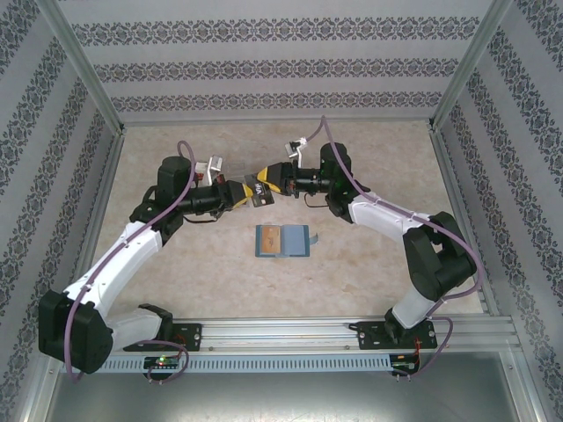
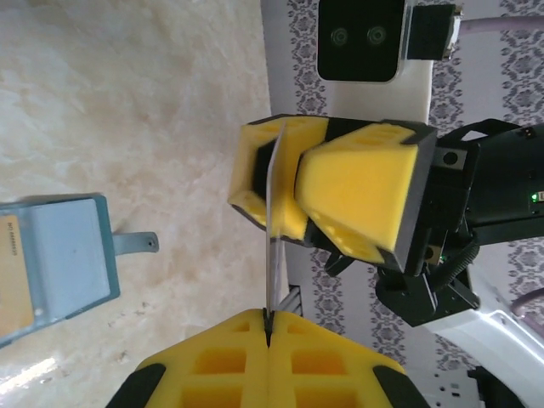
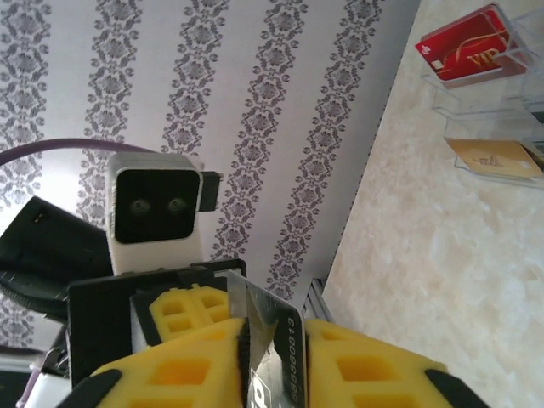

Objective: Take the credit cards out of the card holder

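The blue-grey card holder (image 1: 296, 240) lies open on the table, with a tan-orange credit card (image 1: 271, 239) in its left panel. From the left wrist I see the card holder (image 2: 64, 255) and that credit card (image 2: 12, 274) at the left edge. Above the table both grippers meet on one dark card (image 1: 262, 191) with white numbers. My left gripper (image 2: 270, 327) is shut on the card's edge (image 2: 272, 255). My right gripper (image 3: 276, 340) is closing from the other side, with the card (image 3: 285, 331) tilted between its pads. Another gold credit card (image 3: 493, 157) lies in the tray.
A clear plastic compartment tray (image 3: 444, 95) stands by the wall and also holds a red card (image 3: 466, 47). The holder's strap tab (image 2: 136, 244) sticks out to its right. Patterned walls enclose the table on three sides.
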Controlling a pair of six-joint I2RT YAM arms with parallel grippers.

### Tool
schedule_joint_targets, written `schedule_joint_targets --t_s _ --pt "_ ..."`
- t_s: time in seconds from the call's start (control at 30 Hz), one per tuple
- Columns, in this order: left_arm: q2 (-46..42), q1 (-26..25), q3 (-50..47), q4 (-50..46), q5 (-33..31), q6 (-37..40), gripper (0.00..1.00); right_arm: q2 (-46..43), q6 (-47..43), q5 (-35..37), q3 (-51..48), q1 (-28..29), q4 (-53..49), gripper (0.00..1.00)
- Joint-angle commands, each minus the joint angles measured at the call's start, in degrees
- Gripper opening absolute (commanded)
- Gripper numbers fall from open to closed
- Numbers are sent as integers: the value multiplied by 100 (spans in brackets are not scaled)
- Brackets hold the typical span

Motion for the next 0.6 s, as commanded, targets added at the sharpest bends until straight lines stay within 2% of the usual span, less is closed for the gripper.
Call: schedule_joint_targets --t_s 0.0,0.07,0.2,0.27,0.37,0.57 --pt "-181 98 -138 741 261 -589 0 -13 265 -125 252 134 391 14" --pt "-229 97 -137 766 204 -653 2 17 342 -42 254 185 484 10" --pt "-288 98 -202 1063 55 -909 29 78 424 172 271 294 596 8" --pt "-261 97 -202 1220 49 -996 32 106 499 266 275 358 629 8" --pt "-249 101 -167 1324 10 -1019 29 141 592 274 259 394 662 8" --pt "-279 100 -141 1119 -151 -789 8 55 471 323 160 305 465 11"
